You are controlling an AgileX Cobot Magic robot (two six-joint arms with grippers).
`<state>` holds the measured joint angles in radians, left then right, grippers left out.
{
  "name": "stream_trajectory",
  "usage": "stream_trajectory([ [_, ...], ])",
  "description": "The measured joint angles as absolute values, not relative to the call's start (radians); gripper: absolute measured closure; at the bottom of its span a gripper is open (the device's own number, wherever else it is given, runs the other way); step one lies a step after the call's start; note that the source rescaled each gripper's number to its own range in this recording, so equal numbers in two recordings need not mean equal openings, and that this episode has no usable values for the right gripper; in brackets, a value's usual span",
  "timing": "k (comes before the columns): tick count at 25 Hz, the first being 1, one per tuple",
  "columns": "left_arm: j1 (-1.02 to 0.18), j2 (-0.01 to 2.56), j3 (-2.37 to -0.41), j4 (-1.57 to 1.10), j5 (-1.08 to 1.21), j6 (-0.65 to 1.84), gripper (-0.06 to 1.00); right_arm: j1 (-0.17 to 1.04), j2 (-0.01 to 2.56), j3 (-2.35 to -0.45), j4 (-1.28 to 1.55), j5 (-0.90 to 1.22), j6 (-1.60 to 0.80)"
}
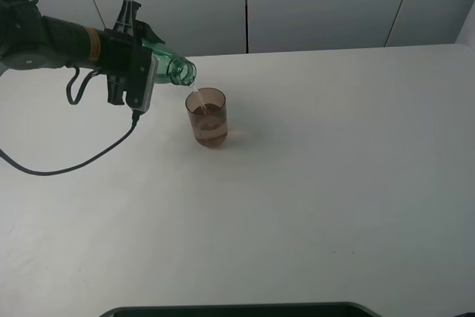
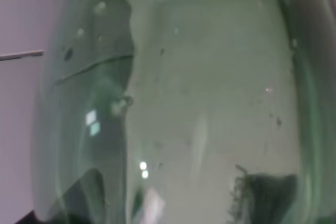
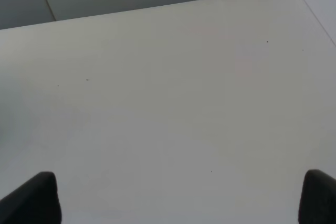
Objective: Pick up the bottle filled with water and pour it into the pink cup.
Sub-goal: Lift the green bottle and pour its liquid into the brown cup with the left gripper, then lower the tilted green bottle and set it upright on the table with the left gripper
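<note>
My left gripper (image 1: 136, 61) is shut on the green-tinted bottle (image 1: 172, 67) and holds it tipped nearly level, with its open neck just above the rim of the pink cup (image 1: 208, 118). A thin stream of water (image 1: 194, 99) runs from the neck into the cup, which stands upright on the white table (image 1: 334, 183) and holds some liquid. In the left wrist view the bottle's wall (image 2: 199, 103) fills the frame, with water inside. My right gripper (image 3: 178, 198) is open and empty over bare table; only its two dark fingertips (image 3: 31, 198) show.
A black cable (image 1: 74, 161) hangs from the left arm and loops onto the table to the left of the cup. A dark edge (image 1: 237, 309) runs along the table's near side. A grey panelled wall (image 1: 319, 5) stands behind the table.
</note>
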<state>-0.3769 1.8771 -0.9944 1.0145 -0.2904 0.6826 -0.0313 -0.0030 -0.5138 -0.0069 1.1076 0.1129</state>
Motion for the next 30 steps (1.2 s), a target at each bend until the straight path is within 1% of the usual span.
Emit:
stream_trajectory([
  [5,-0.377,1.877,-0.995,0.912,-0.361,0.676,0.94,-0.031,-0.003,-0.514,-0.007,1.108,0.113],
  [8,-0.377,1.877,-0.997,0.868,-0.419,0.617,0.94,-0.031,-0.003,-0.514,-0.007,1.108,0.113],
  [16,-0.377,1.877,-0.997,0.753,-0.620,0.289,0.94,-0.031,-0.003,-0.514,-0.007,1.108,0.113],
  [20,-0.379,1.861,-0.992,0.651,-0.645,0.130,0.94,-0.031,-0.003,-0.514,-0.007,1.108,0.111],
  [23,-0.379,1.834,-0.952,0.532,-0.675,0.073,0.94,-0.031,-0.003,-0.514,-0.007,1.108,0.111],
  [30,-0.379,1.796,-0.770,0.229,-0.874,0.059,0.94,-0.031,-0.003,-0.514,-0.007,1.108,0.111],
])
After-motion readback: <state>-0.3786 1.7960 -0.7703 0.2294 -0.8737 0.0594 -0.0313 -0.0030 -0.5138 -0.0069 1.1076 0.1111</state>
